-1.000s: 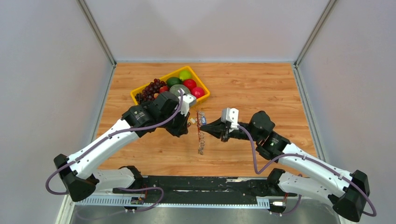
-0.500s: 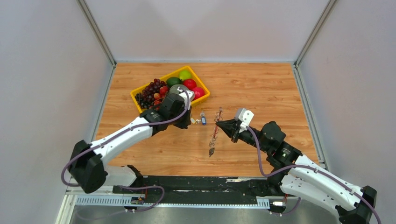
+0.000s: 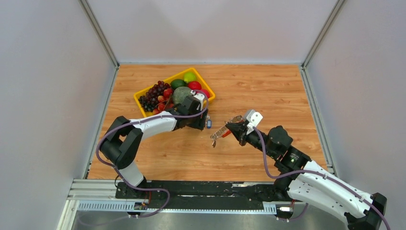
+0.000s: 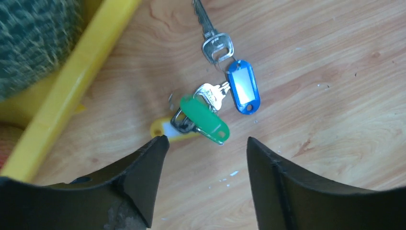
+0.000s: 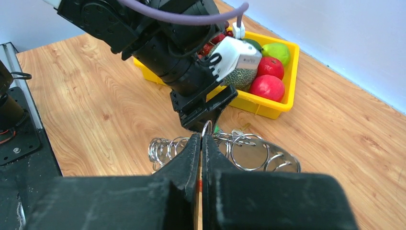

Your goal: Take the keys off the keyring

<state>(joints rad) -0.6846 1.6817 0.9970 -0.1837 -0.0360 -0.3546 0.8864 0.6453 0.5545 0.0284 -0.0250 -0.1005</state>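
Yellow tray point(image 5: 268, 110): far left, holding fruit.
Left gripper point(image 4: 207, 140): jaws wide apart, empty, hovering over the keys.
Keys point(image 4: 209, 92): tagged blue, green and yellow, lying on the table near the tray.
Keyring point(image 3: 220, 132): silver ring chain, lifted further right, apart from the keys.
Right gripper point(image 5: 200, 138): pinched tight on the keyring.
Progress: the keys look freed; probably little is left.

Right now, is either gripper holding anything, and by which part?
The right gripper is shut on the chain of silver metal rings, pinching one ring partway along. The open left gripper holds nothing, above silver keys with coloured tags.
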